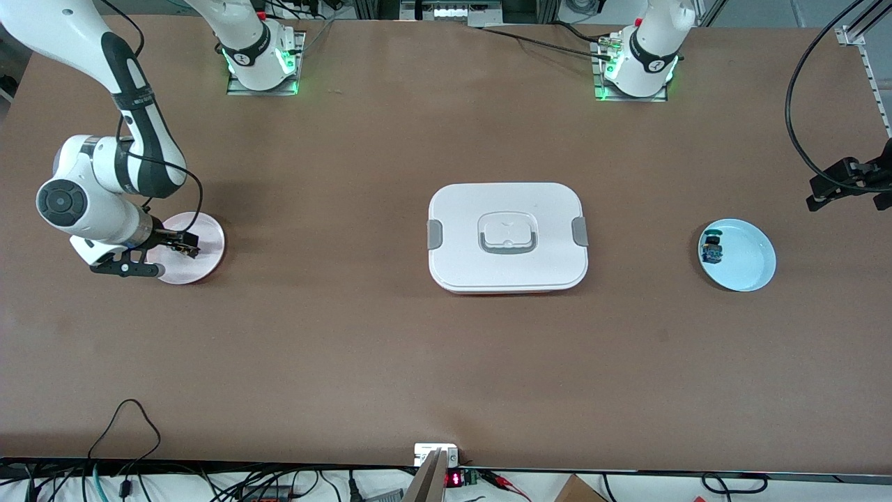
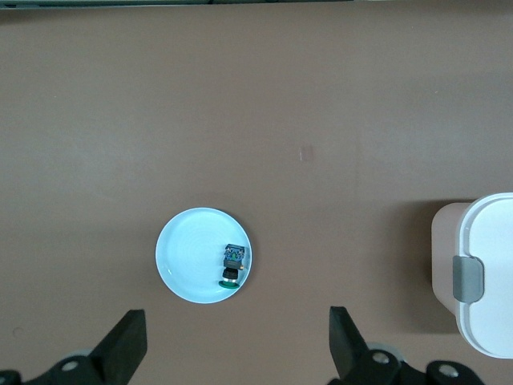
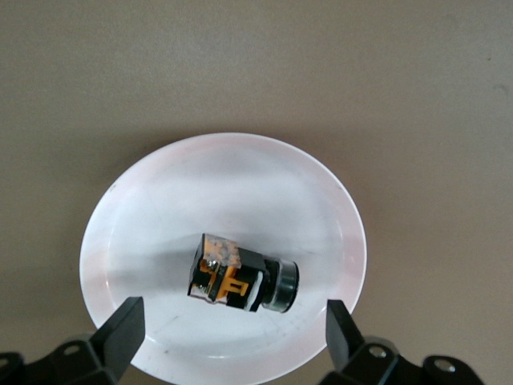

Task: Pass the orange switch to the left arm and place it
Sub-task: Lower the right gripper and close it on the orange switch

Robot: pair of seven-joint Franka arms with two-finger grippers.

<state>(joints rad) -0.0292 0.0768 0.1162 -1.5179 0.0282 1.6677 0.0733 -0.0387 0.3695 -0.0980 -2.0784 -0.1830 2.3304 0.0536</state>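
Orange switch [image 3: 243, 282] on pink plate [image 3: 160, 192], no legible markings; right gripper [image 3: 232, 329] above, wide. Left gripper [image 2: 238, 345] wide, high over blue plate [image 2: 188, 249].

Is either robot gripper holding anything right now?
No. The right gripper hangs open over the orange switch on the pink plate; the left gripper is open too, holding nothing.

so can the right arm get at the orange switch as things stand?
Probably yes. The right claw hangs open directly over the orange switch, which lies on its side alone on the pink plate. Nothing sits between them, and the white box is well off toward mid-table.
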